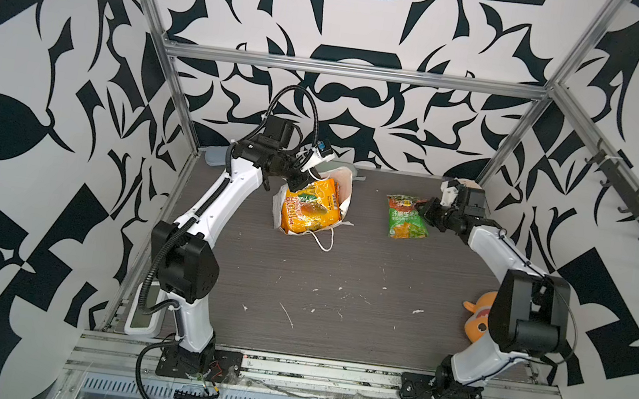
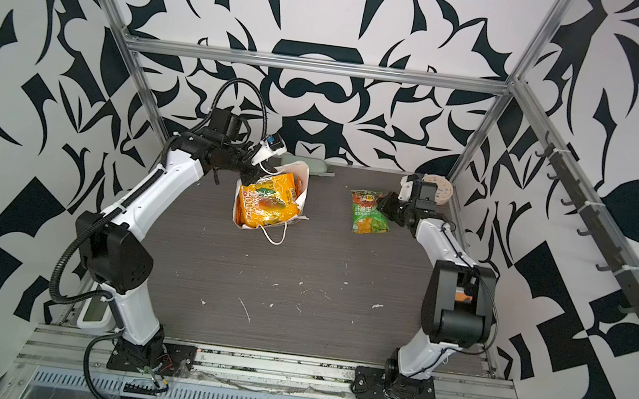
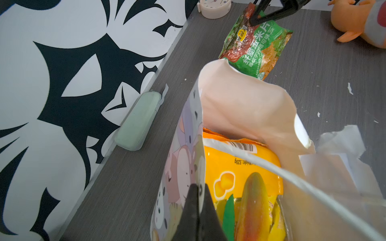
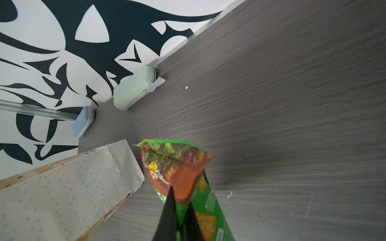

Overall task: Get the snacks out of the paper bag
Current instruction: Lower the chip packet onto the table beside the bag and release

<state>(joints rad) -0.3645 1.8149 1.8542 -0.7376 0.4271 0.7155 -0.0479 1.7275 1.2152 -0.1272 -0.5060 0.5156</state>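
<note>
On the table: one paper bag, one green packet.

1. The left arm is rising from its base at the near edge, bending at the elbow and stretching toward the far side. In both top views its wrist is angling down and to the right.
2. The left gripper is pinching the printed wall of the paper bag, with 1 black finger on each face of the paper.
3. The right arm is leaning from its base toward the far right, with its forearm pointing inward to the left.
4. The right gripper is clamping its 2 fingers on a green packet near one end.
</note>
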